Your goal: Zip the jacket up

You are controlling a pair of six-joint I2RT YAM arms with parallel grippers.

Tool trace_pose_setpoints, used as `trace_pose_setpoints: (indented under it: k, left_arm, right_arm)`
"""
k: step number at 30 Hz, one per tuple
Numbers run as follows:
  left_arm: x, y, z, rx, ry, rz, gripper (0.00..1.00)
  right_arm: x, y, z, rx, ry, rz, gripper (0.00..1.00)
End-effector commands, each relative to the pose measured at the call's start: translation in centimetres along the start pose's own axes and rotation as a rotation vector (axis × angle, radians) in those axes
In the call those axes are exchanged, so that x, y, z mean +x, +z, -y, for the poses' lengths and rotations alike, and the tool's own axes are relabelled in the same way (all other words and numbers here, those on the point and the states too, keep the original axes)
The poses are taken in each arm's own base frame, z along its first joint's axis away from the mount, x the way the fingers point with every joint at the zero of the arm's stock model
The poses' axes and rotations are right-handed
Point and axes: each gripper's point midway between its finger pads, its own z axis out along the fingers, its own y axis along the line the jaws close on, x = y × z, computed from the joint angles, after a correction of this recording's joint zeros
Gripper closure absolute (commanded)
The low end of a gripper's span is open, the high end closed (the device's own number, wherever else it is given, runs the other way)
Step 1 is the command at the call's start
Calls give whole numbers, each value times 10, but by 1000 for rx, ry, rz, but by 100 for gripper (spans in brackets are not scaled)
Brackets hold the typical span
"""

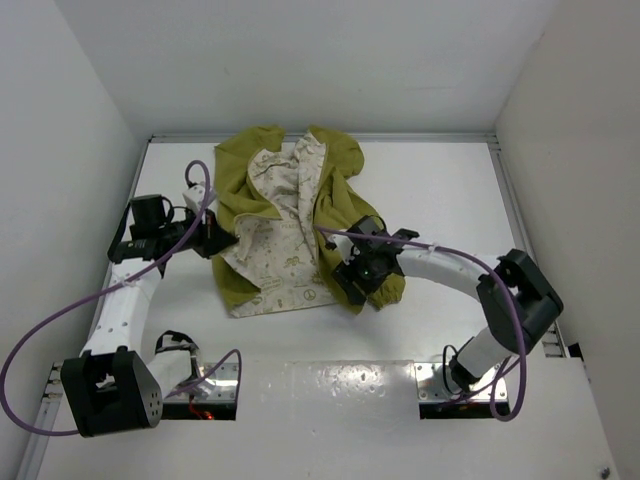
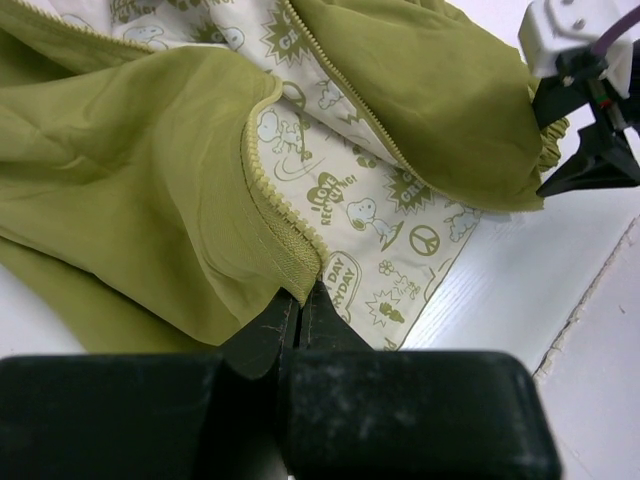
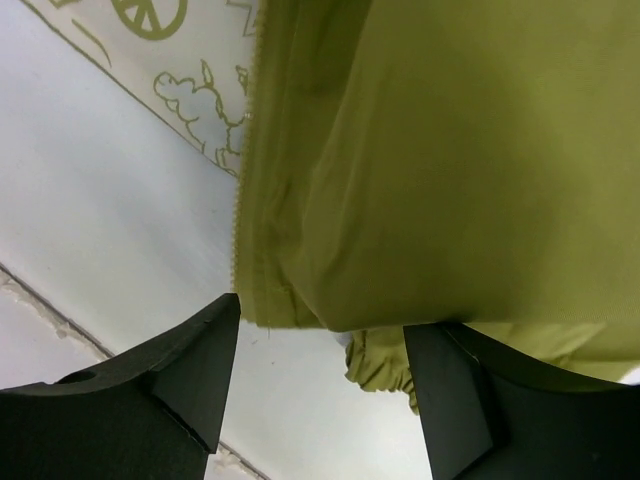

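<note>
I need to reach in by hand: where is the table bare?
Bare table lies right of the jacket, beyond the right arm. A strip runs between the jacket's hem and the arm bases. Crowded left, where the left gripper pinches the jacket.

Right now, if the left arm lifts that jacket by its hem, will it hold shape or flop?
Probably flop: the jacket lies crumpled in soft folds. Likely light, the fabric looks thin. Its open zipper edge may sag.

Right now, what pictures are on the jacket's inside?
Green cartoon prints on cream lining; left wrist view.
</note>
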Motion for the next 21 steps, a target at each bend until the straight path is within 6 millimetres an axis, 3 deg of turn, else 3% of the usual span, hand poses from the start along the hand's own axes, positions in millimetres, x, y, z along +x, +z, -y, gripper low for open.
trace_pose_setpoints:
  k: [1,9,18,21]
  left_arm:
    - [-5,0,3,2,26,21,100]
    - [-2,-1,1,-17,35,16,100]
    - [6,1,-1,-23,30,2,100]
    - [10,1,0,-21,23,-4,100]
  right_arm:
    - [-17,2,-7,-6,-63,28,34]
    - [19,30,-7,-18,-60,-102,35]
    - [14,49,-14,-28,-44,-120,38]
    - [18,55,-18,-14,-57,-140,46]
